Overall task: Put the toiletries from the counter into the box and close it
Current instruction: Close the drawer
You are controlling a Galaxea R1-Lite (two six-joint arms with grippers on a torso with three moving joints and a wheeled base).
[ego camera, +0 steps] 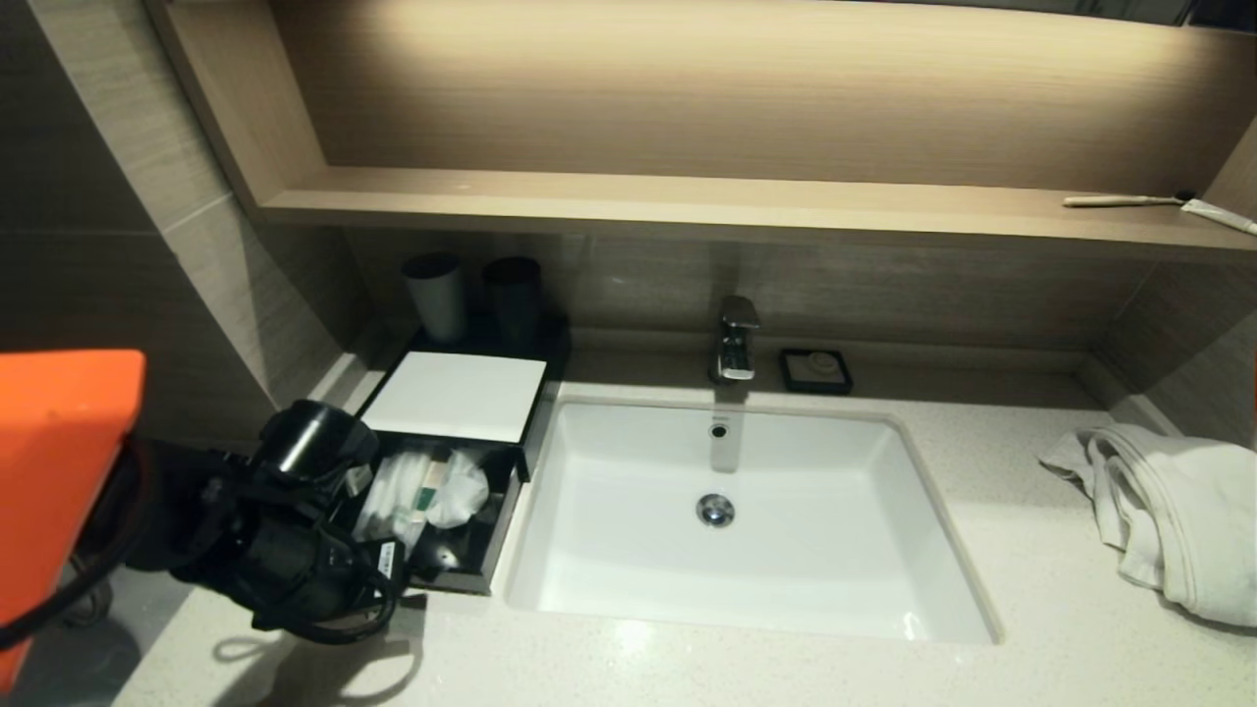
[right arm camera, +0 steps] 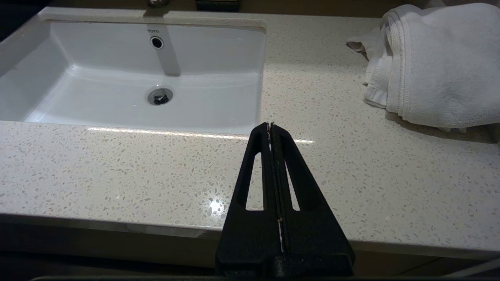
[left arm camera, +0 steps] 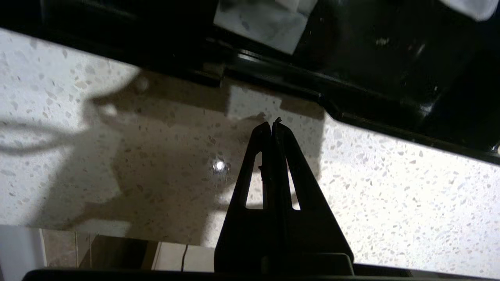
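Left tool [left arm camera: 272, 124] — fingers clenched together, empty — hovers over the speckled bench [ego camera: 746, 668] just beside the black box's [ego camera: 496, 535] near edge. That box sits open left of the sink [ego camera: 589, 589], white toiletries [ego camera: 427, 491] inside. Right tool [right arm camera: 270, 125], also clenched empty, hangs over the bench at the sink's front-right corner.

An orange, flat-sided block of the robot's body [ego camera: 59, 481] is seen at the left edge of the head view. The matte black left arm [ego camera: 285, 550] is built of rounded, glossy housings, wrapped in looping black cables, and a small white label is carried near its wrist. Each wrist camera shows a black gripper, left [left arm camera: 272, 124] and right [right arm camera: 270, 125], formed of two tapering triangular fingers with long cut-out slots.
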